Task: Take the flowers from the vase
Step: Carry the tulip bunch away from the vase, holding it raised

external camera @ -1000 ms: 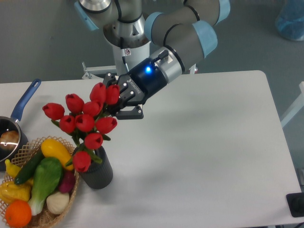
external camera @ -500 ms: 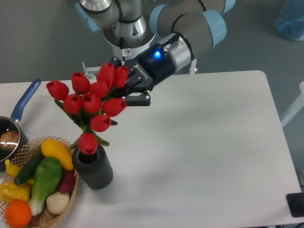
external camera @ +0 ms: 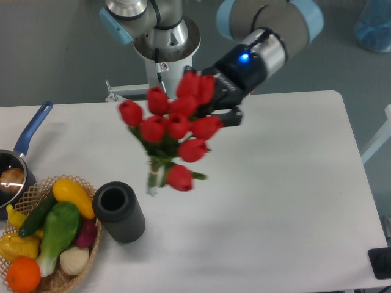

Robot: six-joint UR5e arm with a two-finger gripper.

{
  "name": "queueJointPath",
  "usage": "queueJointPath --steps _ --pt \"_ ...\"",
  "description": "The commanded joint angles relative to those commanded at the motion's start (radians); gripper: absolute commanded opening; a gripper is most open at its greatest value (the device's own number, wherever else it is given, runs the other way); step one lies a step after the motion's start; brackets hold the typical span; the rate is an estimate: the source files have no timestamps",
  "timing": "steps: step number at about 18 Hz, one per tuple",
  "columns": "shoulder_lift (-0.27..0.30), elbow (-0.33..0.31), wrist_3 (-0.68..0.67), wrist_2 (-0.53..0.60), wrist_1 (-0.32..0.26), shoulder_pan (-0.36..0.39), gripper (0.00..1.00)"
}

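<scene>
Camera, fixed, over white table (external camera: 287, 183). Flowers (external camera: 174, 131): red tulip bunch, since half a second ago lifted fully clear of vase (external camera: 118, 211) and carried right, stem ends now hanging in air just right of and above the vase mouth; earlier, lowest bud sat at the mouth. Bunch tilted, buds fanned up toward gripper (external camera: 215, 105). Gripper: moved up and right with arm, blue light lit, behind upper buds; jaws clenched on flowers at bud end, contact itself hidden by blooms. Vase: dark grey, ribbed, upright, mouth vacant, unmoved, just beside wicker basket (external camera: 79, 271) of vegetables. Blue-handled pot (external camera: 27, 137): left edge, unchanged.
</scene>
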Motion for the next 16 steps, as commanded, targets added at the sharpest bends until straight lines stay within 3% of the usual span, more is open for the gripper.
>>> queueJointPath --steps 2,5,9,12,16 --pt "0.005 -0.003 0.002 0.135 -0.002 0.015 0.00" --pt "0.006 -0.003 0.020 0.221 -0.002 0.045 0.00" --pt "0.008 -0.012 0.190 0.496 -0.009 0.058 0.00" --pt "0.024 -0.046 0.229 0.638 -0.014 0.057 0.00" --pt "0.012 -0.002 0.227 0.758 -0.052 0.048 0.00"
